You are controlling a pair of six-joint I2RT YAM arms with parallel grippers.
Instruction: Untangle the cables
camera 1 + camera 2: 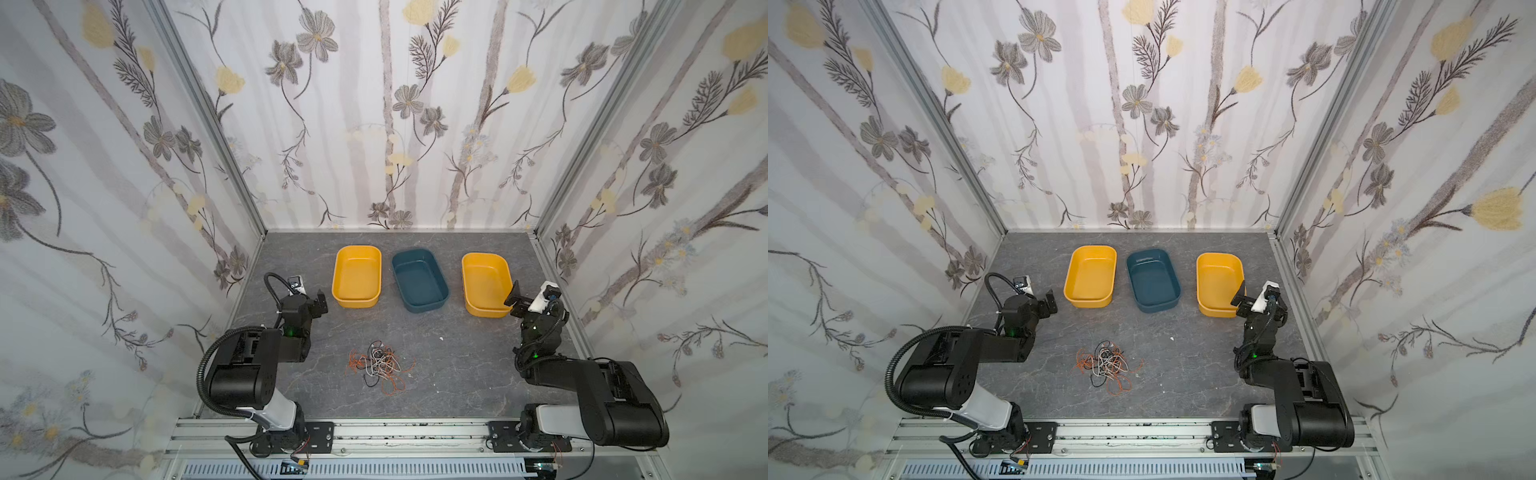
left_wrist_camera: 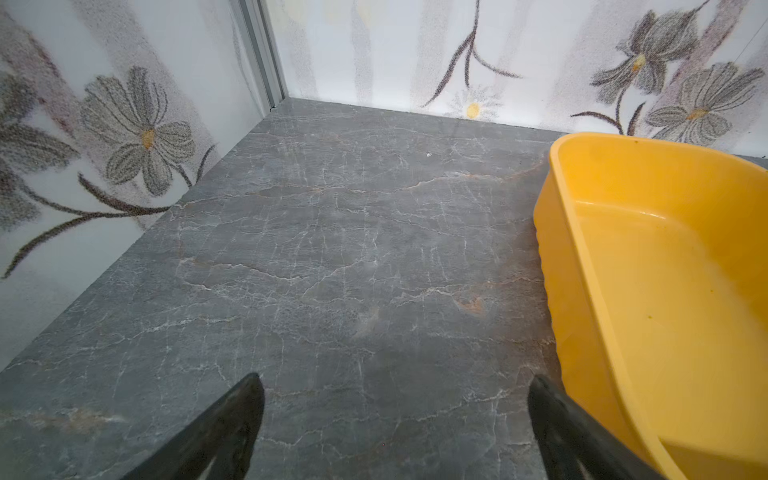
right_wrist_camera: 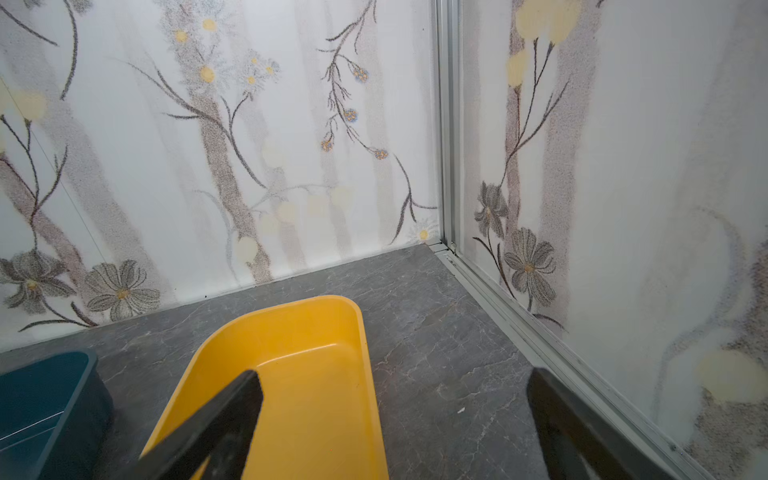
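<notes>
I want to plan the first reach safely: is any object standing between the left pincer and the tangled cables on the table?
Nothing visible does. Only bare grey table lies between the open left pincer and the cables. The nearest yellow bin stands farther back, beside the pincer, not on that path.

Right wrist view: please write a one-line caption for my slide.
Open right gripper facing an empty yellow tray on the grey table, with a teal tray beside it.

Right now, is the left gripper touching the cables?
Apart. In a top view the left gripper hangs open, and a wide stretch of table separates it from the cables.
</notes>
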